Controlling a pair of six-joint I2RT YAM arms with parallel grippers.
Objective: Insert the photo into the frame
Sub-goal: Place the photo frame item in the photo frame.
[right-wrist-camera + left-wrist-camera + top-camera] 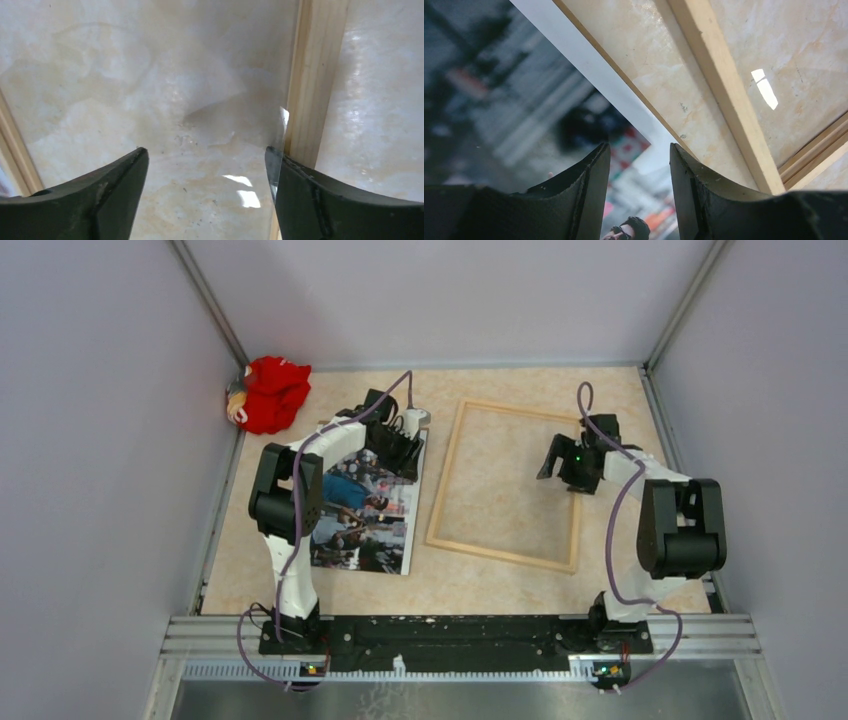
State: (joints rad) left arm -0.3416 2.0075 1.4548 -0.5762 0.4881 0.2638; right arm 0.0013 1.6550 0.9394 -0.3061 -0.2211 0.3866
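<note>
The beige marbled tabletop (pixel 500 585) carries everything. The light wooden frame (pixel 503 554) lies flat right of centre, empty, with bare tabletop showing through it. The photo (pixel 372 532) lies face up just left of the frame, apart from it and partly under the left arm. A red bundle of cloth (pixel 272 392) sits in the far left corner.

The left claw (pixel 403 448) hangs over the photo's far right corner, fingers parted and nothing between them. The right claw (pixel 553 466) is released wide over the tabletop inside the frame, close to its right rail.

The photo looks stiff, like a board, and probably slick. Lying flat, it gives little to pinch. The white-bordered edge facing the frame seems the best hold.
</note>
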